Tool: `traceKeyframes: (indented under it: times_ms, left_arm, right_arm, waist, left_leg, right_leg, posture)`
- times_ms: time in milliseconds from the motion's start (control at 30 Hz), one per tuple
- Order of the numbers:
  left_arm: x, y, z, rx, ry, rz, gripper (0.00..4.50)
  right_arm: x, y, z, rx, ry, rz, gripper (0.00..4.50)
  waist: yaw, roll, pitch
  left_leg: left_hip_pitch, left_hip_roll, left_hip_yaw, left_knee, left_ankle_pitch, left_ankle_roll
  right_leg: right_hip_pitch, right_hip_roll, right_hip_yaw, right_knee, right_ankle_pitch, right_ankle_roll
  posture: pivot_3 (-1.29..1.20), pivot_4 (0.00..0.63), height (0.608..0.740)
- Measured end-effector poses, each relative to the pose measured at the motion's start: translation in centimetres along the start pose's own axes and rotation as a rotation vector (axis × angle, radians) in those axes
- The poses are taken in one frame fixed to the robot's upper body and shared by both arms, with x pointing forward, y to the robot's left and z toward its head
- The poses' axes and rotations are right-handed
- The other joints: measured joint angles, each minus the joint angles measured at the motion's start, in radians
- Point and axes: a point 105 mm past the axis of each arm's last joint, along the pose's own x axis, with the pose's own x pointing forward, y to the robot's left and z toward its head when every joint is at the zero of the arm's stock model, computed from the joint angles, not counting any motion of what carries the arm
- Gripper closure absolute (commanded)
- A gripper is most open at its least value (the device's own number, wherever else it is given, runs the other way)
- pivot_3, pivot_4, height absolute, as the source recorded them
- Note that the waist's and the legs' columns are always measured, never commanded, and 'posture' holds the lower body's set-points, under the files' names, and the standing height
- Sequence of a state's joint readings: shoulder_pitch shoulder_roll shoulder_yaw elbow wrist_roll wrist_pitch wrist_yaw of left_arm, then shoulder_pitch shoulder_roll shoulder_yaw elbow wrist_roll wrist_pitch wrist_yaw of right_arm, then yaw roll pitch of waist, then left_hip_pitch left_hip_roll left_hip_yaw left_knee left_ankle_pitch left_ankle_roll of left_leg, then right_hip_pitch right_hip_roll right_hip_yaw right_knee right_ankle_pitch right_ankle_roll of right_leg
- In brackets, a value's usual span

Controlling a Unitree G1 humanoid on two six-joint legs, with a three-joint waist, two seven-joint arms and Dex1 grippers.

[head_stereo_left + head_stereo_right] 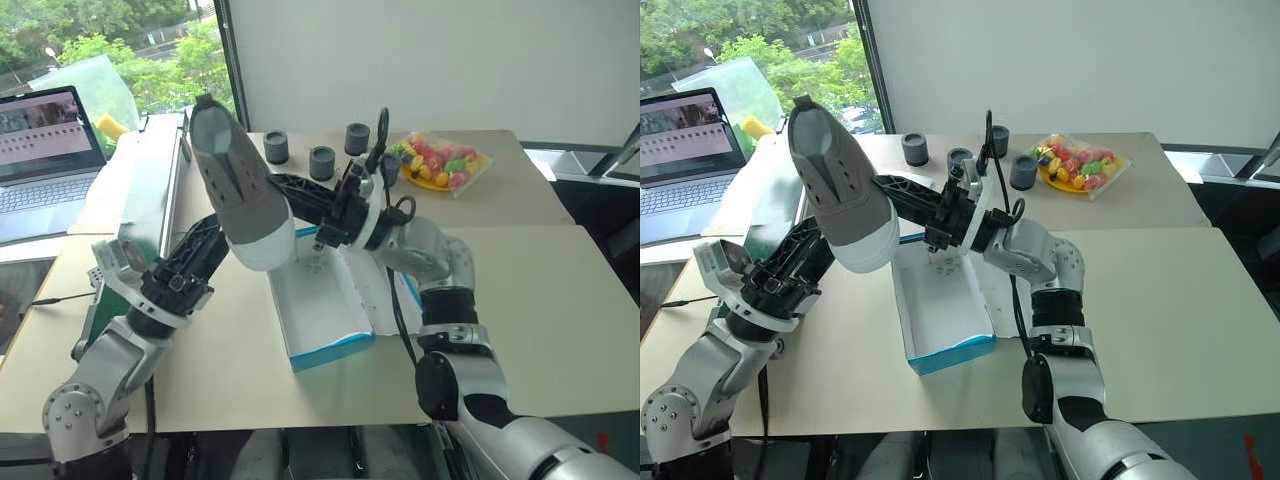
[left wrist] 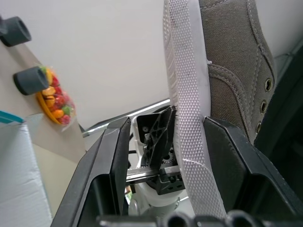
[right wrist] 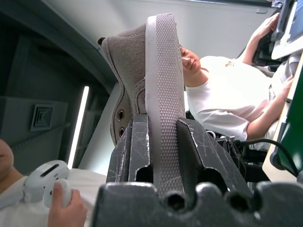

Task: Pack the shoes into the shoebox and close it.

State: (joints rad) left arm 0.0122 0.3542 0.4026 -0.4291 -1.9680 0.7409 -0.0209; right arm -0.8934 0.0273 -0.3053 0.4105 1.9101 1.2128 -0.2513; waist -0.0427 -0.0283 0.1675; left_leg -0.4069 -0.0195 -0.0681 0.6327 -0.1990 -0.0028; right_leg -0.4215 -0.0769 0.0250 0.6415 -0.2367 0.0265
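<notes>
Stretching across the frame, a pale tabletop (image 1: 520, 300) carries everything in this packing job, with a laptop (image 1: 45, 160) open at its far left corner. At the middle lies the shoebox (image 1: 325, 320), bright blue outside and white within, its tray open and its lid folded flat to the right, so the inside shows and no shoe is seen in it yet. Above the box's near-left side, one grey-taupe shoe (image 1: 240, 190) hangs in the air, toe cap down and heel up, pale sole turned toward the left arm; it looks to be held high there so that one arm can pass it to the other before it goes into the tray. The right gripper (image 3: 161, 142) reaches in from the right and is clamped on the shoe, its two black fingers pressing the sole's ribbed edge from either side. The left gripper (image 2: 189, 156) sits under the shoe with its fingers parted; one finger (image 2: 232, 156) lies against the sole and the other stands clear, so this hand appears to bracket the shoe rather than grip it. Behind the arms, a plate of bright sweets (image 1: 440, 165) sits at the table's far edge. Smallest are four short dark cylinders (image 1: 322, 162) beside it, no part of the job. A seated person in a white shirt (image 3: 227, 104) shows in the right wrist view.
</notes>
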Motion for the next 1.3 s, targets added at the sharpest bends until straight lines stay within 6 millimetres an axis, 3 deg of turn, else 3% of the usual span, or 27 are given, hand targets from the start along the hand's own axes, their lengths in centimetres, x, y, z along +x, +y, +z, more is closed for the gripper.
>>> traceKeyframes:
  times_ms: [100,267,333,467,567,700,933,1167,1300]
  left_arm:
    - [-0.3,0.4,-1.8,-0.011,0.058,0.037,1.91]
    - [-0.5,-1.2,-1.4,0.115,0.069,0.031,1.91]
    - [-0.6,-1.3,-2.1,0.310,0.182,0.091,1.91]
    - [-1.9,-0.8,-4.2,0.823,0.564,0.206,1.91]
    - [-4.0,-0.1,-4.7,1.004,0.755,0.263,1.91]
    - [-5.6,0.2,-5.3,1.043,0.853,0.262,1.91]
    - [-5.3,-0.1,-5.4,1.097,0.856,0.219,1.91]
    - [-4.9,-0.4,-5.5,1.094,0.851,0.190,1.91]
    - [-4.6,-0.7,-5.5,1.099,0.844,0.170,1.91]
  right_arm:
    - [-0.5,0.8,1.4,-0.041,-0.072,-0.002,4.13]
    - [-2.6,0.9,4.2,-0.158,-0.191,-0.086,4.13]
    - [-3.5,1.1,5.0,-0.251,-0.214,-0.145,4.13]
    - [-4.1,1.4,5.3,-0.489,-0.157,-0.316,4.13]
    - [-5.2,1.4,5.2,-0.668,-0.063,-0.505,4.13]
    - [-6.9,-1.1,4.4,-0.790,0.069,-0.763,4.13]
    - [-9.6,-8.2,0.1,-0.755,0.216,-1.021,4.13]
    - [-11.0,-8.8,0.7,-0.884,0.100,-1.221,4.13]
    - [-10.9,-9.4,0.6,-0.911,0.089,-1.272,4.13]
  waist:
    - [0.002,0.000,0.000]
    - [0.004,0.000,0.000]
    - [0.003,0.001,0.000]
    - [-0.004,0.003,0.002]
    - [-0.005,0.006,0.005]
    - [-0.001,0.006,0.005]
    - [0.001,0.006,0.005]
    - [0.001,0.005,0.005]
    - [-0.001,0.005,0.005]
  left_leg:
    - [0.000,0.000,0.000,0.000,0.000,0.000]
    - [0.000,0.000,0.001,0.000,0.000,0.000]
    - [0.000,0.000,0.002,-0.001,0.000,0.000]
    - [0.001,0.001,0.008,-0.005,0.000,0.000]
    - [0.002,0.002,0.012,-0.007,-0.001,0.001]
    - [0.002,0.002,0.012,-0.007,-0.001,0.002]
    - [0.000,0.002,0.013,-0.005,-0.001,0.002]
    - [0.001,0.002,0.013,-0.004,-0.001,0.002]
    - [0.001,0.002,0.014,-0.004,-0.001,0.002]
  right_leg:
    - [0.000,0.000,0.000,0.000,0.000,0.000]
    - [0.000,0.000,0.001,0.000,0.000,0.000]
    - [-0.001,0.000,0.001,-0.001,0.000,0.000]
    - [-0.003,0.001,0.006,-0.001,0.000,0.000]
    - [-0.005,0.001,0.010,-0.002,-0.001,-0.001]
    - [-0.005,0.001,0.010,-0.003,-0.001,-0.001]
    - [-0.004,0.001,0.011,-0.007,0.000,0.001]
    - [-0.002,0.001,0.011,-0.010,0.002,0.004]
    - [-0.002,0.002,0.012,-0.010,0.002,0.004]
  posture:
    - [0.00,0.150,0.740]
    - [0.00,0.150,0.740]
    - [0.00,0.150,0.740]
    - [0.00,0.150,0.740]
    - [0.00,0.150,0.740]
    - [0.00,0.150,0.740]
    - [0.00,0.150,0.740]
    - [0.00,0.150,0.740]
    - [0.00,0.150,0.740]
